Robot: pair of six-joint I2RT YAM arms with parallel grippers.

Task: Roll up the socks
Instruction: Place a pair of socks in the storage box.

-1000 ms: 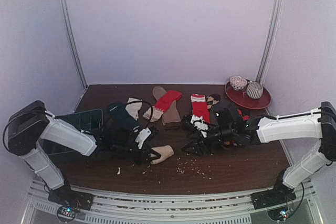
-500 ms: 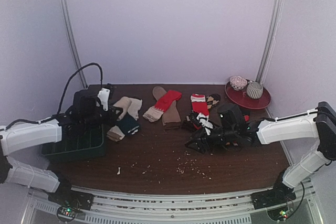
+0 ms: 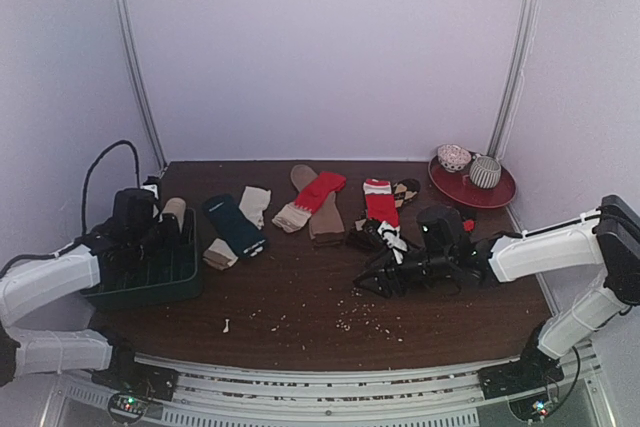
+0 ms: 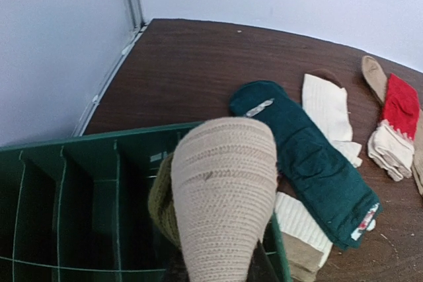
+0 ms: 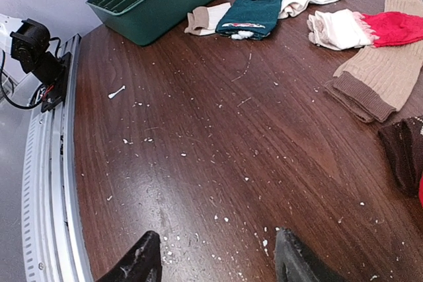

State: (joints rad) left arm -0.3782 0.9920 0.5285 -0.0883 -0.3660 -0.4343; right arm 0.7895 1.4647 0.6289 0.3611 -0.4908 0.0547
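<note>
Right gripper [image 5: 215,262]: near right, low over table, fingers wide, empty.
Left gripper [image 3: 163,234]: pinching rolled tan ribbed knit sock [image 4: 225,196] above dark green gridded plastic tray [image 4: 59,189]. Sock is soft, light, springy; likely best held mid-roll.
Flat dark teal knitted sock [image 3: 235,225]: farther, loose.

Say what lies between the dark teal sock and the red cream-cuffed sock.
A flat cream knitted sock, beside the dark teal sock; clearest in the left wrist view.

Nothing is legible; the small tag [image 4: 258,107] on the dark teal sock [image 4: 310,163] may carry print, too blurred.
</note>
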